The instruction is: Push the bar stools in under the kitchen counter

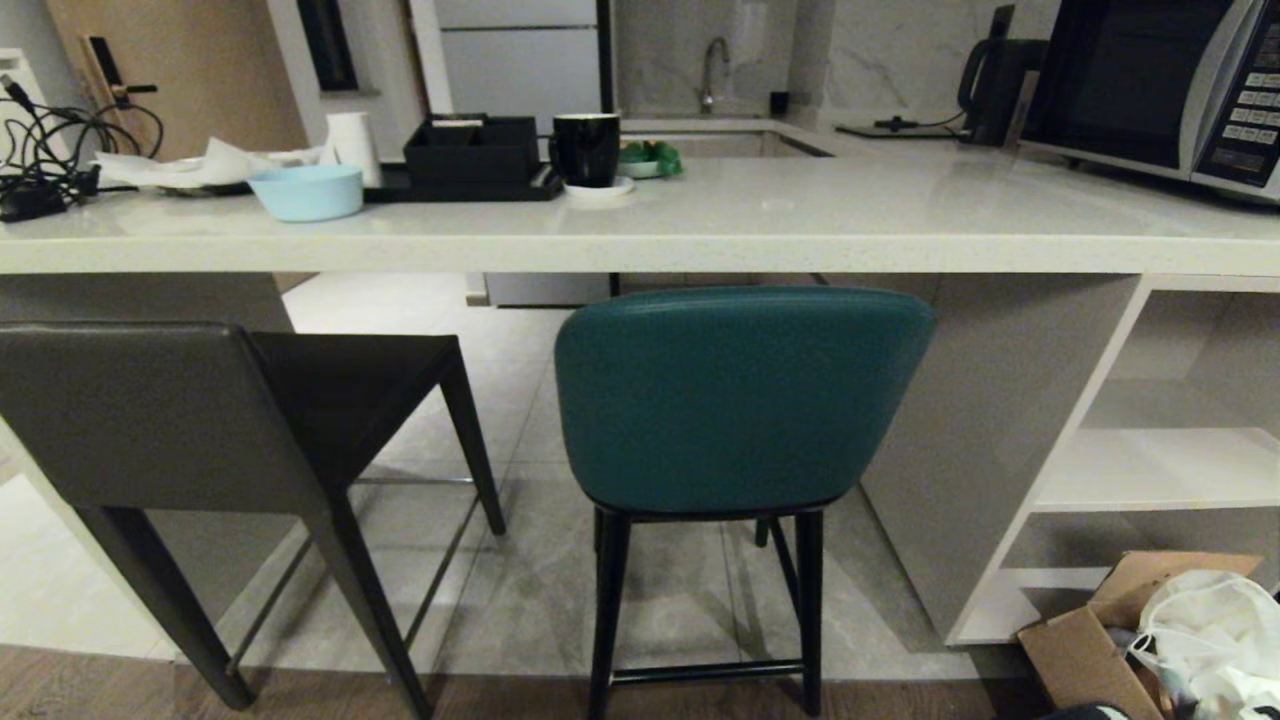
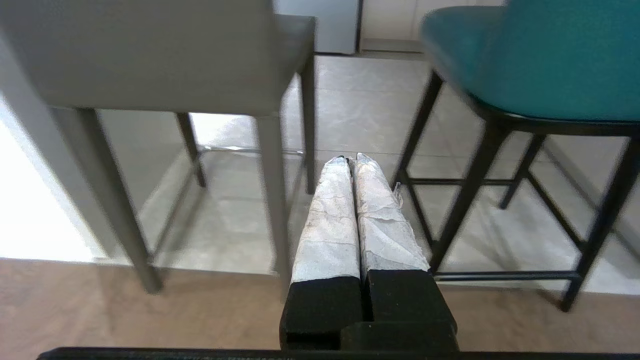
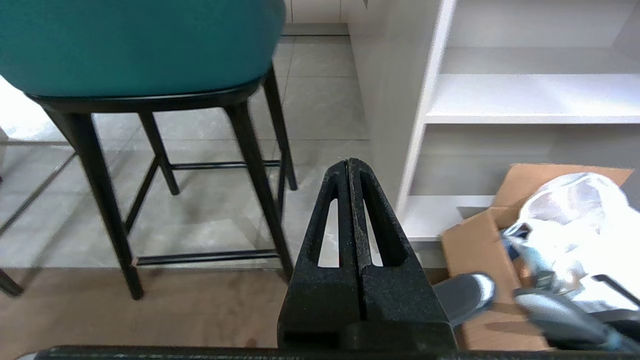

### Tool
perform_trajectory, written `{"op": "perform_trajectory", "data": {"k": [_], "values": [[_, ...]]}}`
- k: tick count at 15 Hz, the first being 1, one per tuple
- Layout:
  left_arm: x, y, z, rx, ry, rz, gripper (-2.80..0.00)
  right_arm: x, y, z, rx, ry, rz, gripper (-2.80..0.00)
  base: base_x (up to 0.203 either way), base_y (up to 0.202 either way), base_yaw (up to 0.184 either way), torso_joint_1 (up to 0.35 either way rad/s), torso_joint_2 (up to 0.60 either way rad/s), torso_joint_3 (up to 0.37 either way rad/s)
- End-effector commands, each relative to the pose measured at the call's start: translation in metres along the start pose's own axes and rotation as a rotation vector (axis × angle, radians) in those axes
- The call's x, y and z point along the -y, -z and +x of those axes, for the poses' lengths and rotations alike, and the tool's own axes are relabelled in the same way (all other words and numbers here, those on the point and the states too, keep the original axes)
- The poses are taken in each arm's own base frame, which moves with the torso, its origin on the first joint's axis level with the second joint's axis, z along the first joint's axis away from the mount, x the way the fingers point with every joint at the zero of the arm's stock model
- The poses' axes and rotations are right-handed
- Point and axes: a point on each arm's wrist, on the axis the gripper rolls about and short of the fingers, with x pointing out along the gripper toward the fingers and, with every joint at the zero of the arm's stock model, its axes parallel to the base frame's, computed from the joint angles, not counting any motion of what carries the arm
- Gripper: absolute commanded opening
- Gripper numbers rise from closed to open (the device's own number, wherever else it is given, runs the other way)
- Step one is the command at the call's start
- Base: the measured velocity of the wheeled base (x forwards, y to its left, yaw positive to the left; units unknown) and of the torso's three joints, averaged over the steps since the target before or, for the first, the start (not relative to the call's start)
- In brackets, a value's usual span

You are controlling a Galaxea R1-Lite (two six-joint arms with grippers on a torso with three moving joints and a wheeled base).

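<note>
Cardboard box (image 1: pixel 1075 650) with white plastic bag (image 1: pixel 1215 625) inside

Dim head view; wrist views brighter, floor (image 2: pixel 30 220) glare overexposed, stool legs (image 2: pixel 470 185) slightly blurred.

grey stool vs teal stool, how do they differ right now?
The grey stool has a flat rectangular back and square grey legs; the teal stool has a curved back and thin black legs. The grey one stands turned at an angle; the teal one faces the kitchen counter squarely. Both stand partly under it.
</note>
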Motion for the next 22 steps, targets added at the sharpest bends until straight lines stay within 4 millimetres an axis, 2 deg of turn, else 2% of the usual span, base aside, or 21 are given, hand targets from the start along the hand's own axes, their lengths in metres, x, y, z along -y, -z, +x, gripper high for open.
{"op": "perform_trajectory", "data": {"k": [1,11,15,22], "values": [[0.0000,0.0051,0.0012,-0.018,0.000,0.000,-2.80,0.0000,0.0000,0.0002,-0.002,-0.001,-0.001,-2.80,0.000,0.198,-0.001,0.002,0.00,0.007],[0.0000,0.0050,0.0012,-0.017,-0.001,0.000,-2.80,0.0000,0.0000,0.0002,-0.002,-0.001,-0.001,-2.80,0.000,0.184,-0.002,0.002,0.00,0.004],[0.0000,0.0051,0.0012,-0.018,-0.001,0.000,-2.80,0.0000,0.0000,0.0002,-0.002,-0.001,-0.001,-2.80,0.000,0.000,0.000,0.057,-0.16,-0.161],[0.0000,0.0051,0.0012,-0.018,-0.001,0.000,-2.80,0.0000,0.0001,0.0000,-0.001,0.001,-0.001,-2.80,0.000,0.000,0.000,0.172,-0.47,-0.285]]}}
